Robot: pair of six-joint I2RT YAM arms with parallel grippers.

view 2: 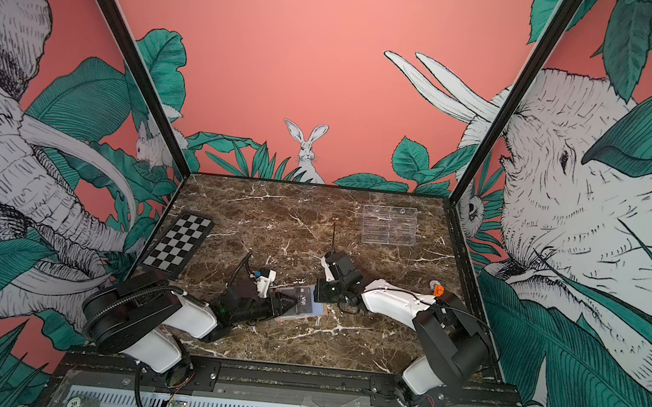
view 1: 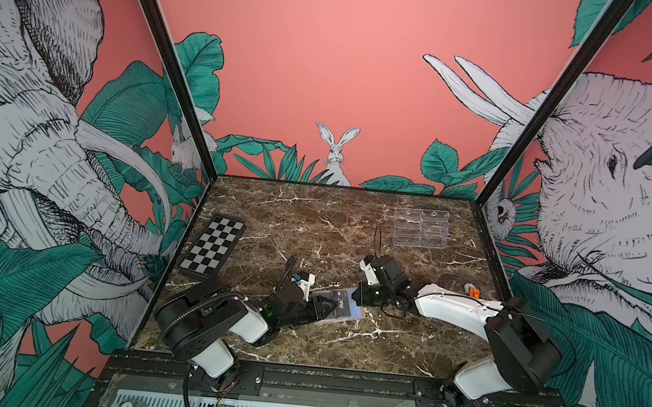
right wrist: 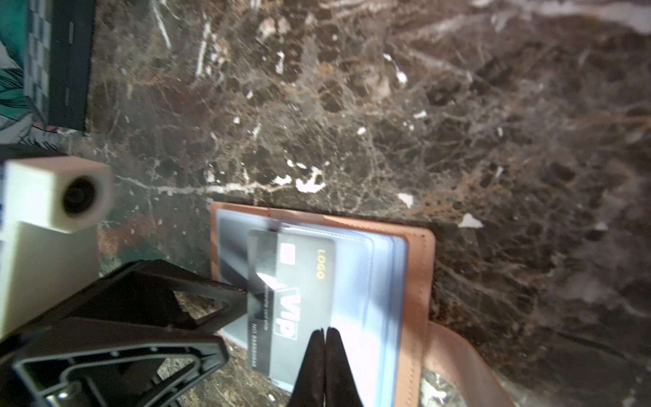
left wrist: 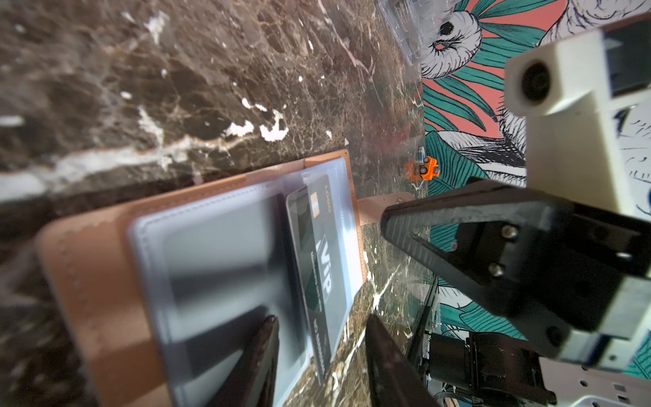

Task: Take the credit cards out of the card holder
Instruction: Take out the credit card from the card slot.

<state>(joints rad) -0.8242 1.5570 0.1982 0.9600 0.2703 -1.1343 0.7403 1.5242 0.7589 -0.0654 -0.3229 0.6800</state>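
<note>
The tan card holder (right wrist: 419, 282) lies open on the marble table, clear sleeves up; both top views show it (view 1: 361, 315) (view 2: 321, 311) between my two grippers. A black credit card (right wrist: 292, 282) with white "Vip" lettering sticks partly out of a sleeve (left wrist: 318, 253). My left gripper (left wrist: 322, 319) is open. One finger lies over the sleeve, the other over the marble, and the card's end sits between them. My right gripper (right wrist: 324, 331) is shut, its tips resting on the clear sleeve beside the card. Any other credit cards are hidden.
A black-and-white chequered board (view 1: 211, 251) lies at the left wall. A clear acrylic tiered stand (view 1: 421, 229) stands at the back right. A small orange object (view 1: 473, 292) sits by the right wall behind my right arm.
</note>
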